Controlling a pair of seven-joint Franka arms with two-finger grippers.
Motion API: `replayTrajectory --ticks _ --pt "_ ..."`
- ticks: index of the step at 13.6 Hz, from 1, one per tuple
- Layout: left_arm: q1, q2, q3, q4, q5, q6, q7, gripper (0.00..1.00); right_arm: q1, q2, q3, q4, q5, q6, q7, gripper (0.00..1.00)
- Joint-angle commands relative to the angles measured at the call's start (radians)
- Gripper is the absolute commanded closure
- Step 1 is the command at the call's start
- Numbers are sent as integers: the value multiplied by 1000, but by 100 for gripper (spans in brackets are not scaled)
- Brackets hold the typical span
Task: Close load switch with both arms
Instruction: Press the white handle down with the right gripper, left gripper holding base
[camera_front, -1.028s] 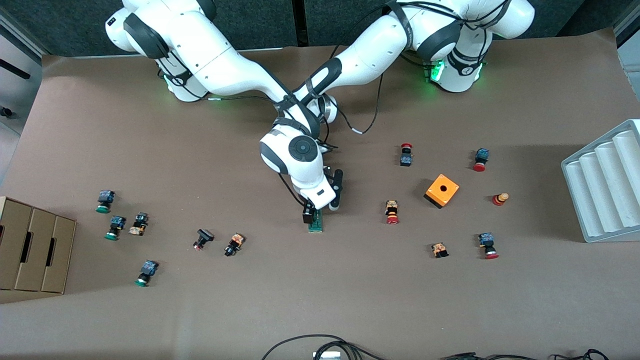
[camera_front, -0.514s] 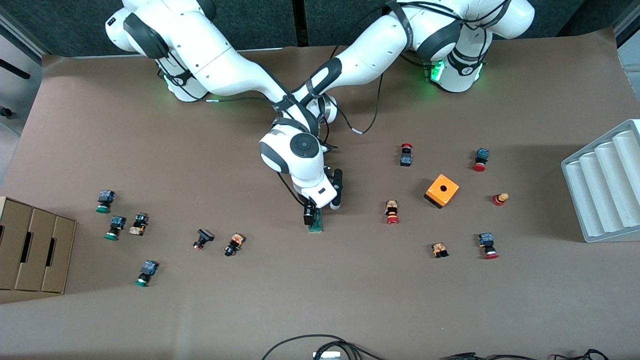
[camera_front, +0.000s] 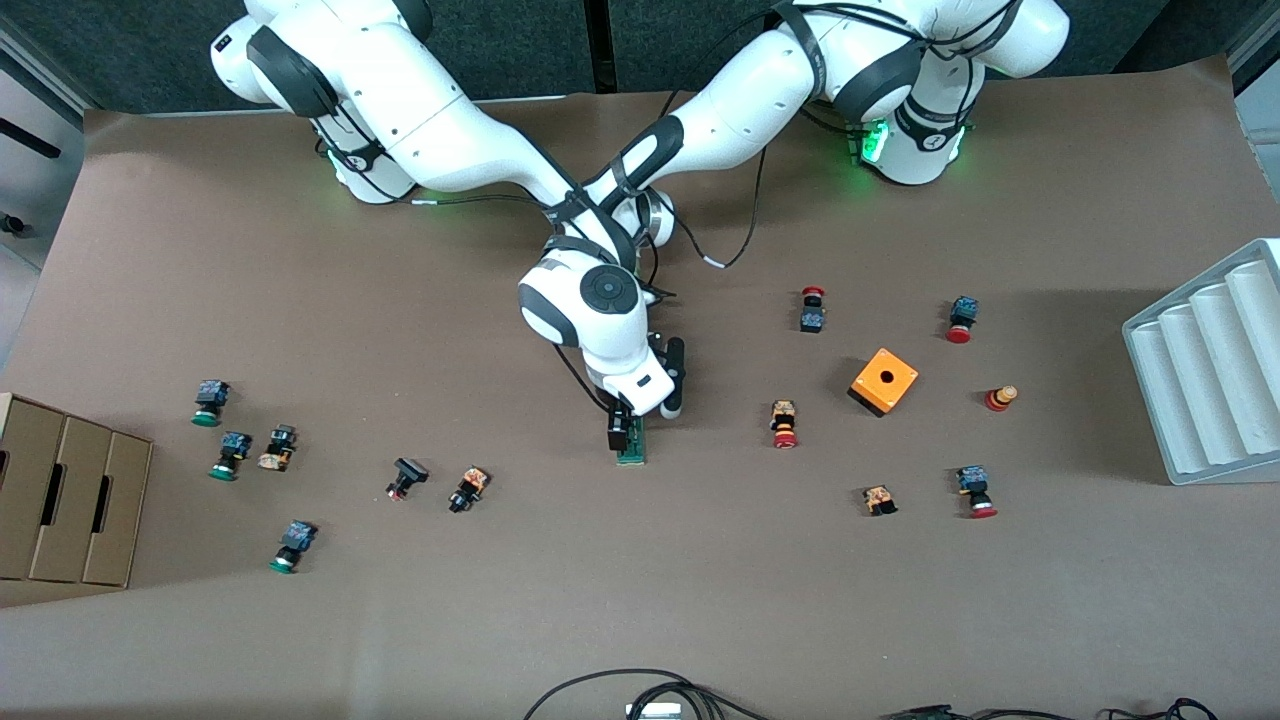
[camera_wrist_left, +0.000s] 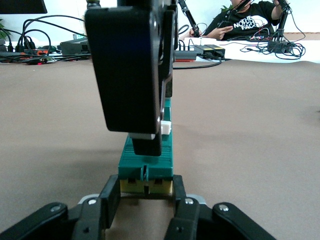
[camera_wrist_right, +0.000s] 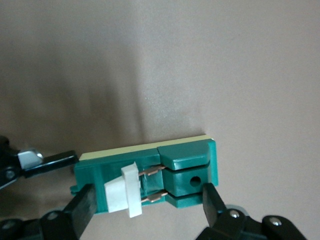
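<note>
The load switch (camera_front: 631, 447) is a narrow green block lying mid-table. In the right wrist view its white handle (camera_wrist_right: 126, 190) sits midway along the load switch (camera_wrist_right: 187, 167), with two metal blades reaching the block's slots. My left gripper (camera_wrist_left: 146, 189) lies low on the table, shut on the switch (camera_wrist_left: 146, 165) at the end farther from the front camera. In the front view the right hand hides it. My right gripper (camera_front: 620, 432) hangs over the switch. Its fingers (camera_wrist_right: 84, 202) are spread along the switch's length, one by the handle, and it (camera_wrist_right: 147, 201) grips nothing.
An orange box (camera_front: 883, 381) and several red-capped push buttons (camera_front: 784, 424) lie toward the left arm's end. Green-capped buttons (camera_front: 229, 455) and cardboard boxes (camera_front: 60, 490) lie toward the right arm's end. A grey ridged tray (camera_front: 1210, 370) sits at the table edge.
The right arm's wrist has shifted slightly toward the left arm's end. The switch and both grippers stay where they were.
</note>
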Motion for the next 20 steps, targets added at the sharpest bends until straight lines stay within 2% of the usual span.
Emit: replayTrajectory --ticks 1,3,5,7,20 --pt "4 23 16 33 20 20 2 79 0 -5 1 -14 -28 27 17 6" --pt "4 23 16 33 20 20 2 79 0 -4 1 -14 -26 27 19 8" --pt "4 23 16 33 20 20 2 79 -2 -5 1 -14 -26 27 17 15" --pt "4 23 16 33 20 20 2 79 -2 -5 1 -10 -26 27 16 18" --pt "4 25 16 33 20 20 2 79 -13 -19 1 -1 -23 26 11 23"
